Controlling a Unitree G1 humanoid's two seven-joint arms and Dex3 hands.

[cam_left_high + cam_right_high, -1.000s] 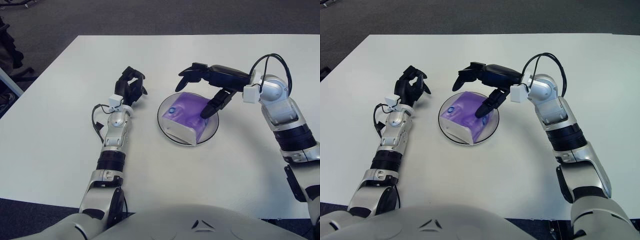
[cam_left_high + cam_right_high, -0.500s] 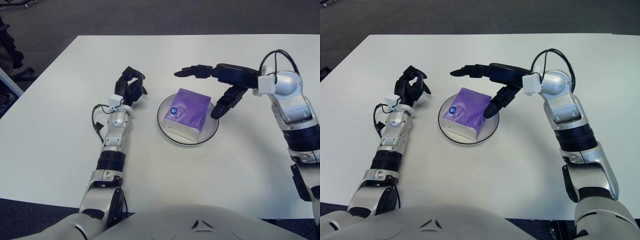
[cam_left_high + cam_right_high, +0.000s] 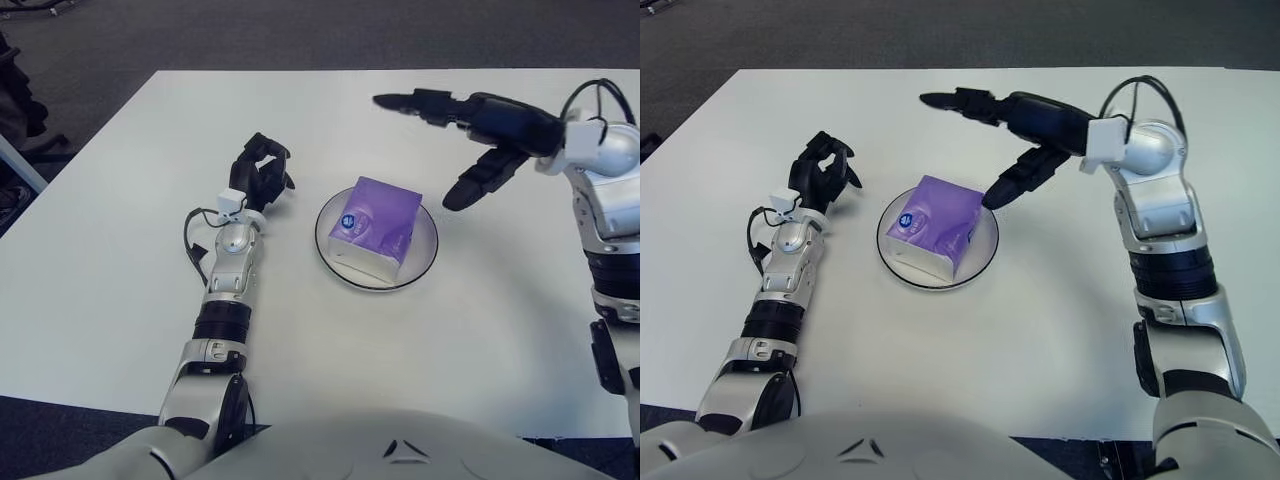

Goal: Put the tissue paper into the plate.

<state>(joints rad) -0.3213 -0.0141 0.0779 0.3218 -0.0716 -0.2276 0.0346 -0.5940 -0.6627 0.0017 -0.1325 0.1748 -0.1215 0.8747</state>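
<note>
Lifted back from the tissue paper (image 3: 375, 226), now left in the plate (image 3: 425, 250), the right hand (image 3: 478, 130) is spread wide and empty, so only withdrawal is judged to be called for.

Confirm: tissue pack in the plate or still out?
In. The purple tissue pack sits inside the plate, its rim visible around it except at the back. The right hand is open, clear of it; the left hand shows left of the plate.

Silver-and-black jointed arms, black three-fingered left hand (image 3: 262, 170) and right hand (image 3: 478, 130) (black cables looping at the wrists).
</note>
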